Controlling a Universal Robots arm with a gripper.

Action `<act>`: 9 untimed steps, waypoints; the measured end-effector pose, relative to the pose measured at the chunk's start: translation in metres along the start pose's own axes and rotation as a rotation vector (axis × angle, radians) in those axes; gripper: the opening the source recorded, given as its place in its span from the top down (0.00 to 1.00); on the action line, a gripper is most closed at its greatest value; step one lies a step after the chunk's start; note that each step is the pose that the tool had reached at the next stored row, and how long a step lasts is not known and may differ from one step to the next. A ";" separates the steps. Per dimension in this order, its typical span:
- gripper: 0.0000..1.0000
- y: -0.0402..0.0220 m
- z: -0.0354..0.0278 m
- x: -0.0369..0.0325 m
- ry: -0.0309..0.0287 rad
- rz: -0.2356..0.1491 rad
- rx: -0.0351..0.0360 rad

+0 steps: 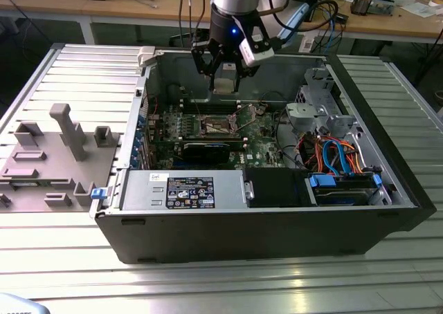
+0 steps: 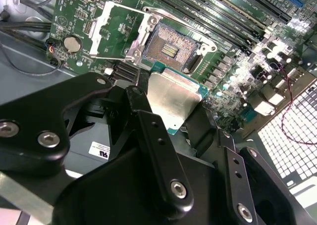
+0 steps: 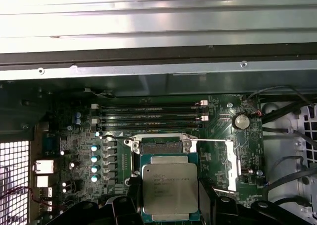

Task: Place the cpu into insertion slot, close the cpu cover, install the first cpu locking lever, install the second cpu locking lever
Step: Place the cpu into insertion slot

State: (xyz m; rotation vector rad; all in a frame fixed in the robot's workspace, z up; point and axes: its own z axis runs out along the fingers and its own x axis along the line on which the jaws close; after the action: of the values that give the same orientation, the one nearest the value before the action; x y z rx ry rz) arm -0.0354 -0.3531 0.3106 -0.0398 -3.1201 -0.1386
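My gripper (image 1: 223, 77) hangs inside the open computer case, shut on the cpu (image 1: 223, 86), a flat square chip with a silver-grey top. In both wrist views the cpu (image 2: 173, 98) (image 3: 170, 185) sits between my black fingers (image 2: 148, 121), held above the green motherboard and apart from it. The insertion slot (image 2: 171, 49) (image 3: 162, 146) lies uncovered below and just beyond the chip, its dark centre showing. The cpu cover (image 2: 116, 29) (image 3: 237, 158) stands flipped open beside the slot. Thin wire levers (image 2: 173, 17) are raised at the slot's edges.
Long memory slots (image 3: 148, 117) run beside the slot. A black graphics card (image 1: 208, 150), a grey power supply (image 1: 183, 189) and a drive cage with coloured cables (image 1: 332, 155) crowd the case. A grey fixture (image 1: 62, 148) stands at the exterior view's left.
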 end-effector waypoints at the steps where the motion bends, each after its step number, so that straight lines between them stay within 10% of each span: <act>1: 0.45 0.0000 0.0005 0.0000 0.0000 0.000 0.0000; 9: 0.45 -0.0002 0.0028 -0.0001 0.0000 0.000 0.0000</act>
State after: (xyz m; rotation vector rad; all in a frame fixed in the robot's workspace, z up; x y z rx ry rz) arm -0.0354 -0.3531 0.3078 -0.0398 -3.1200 -0.1386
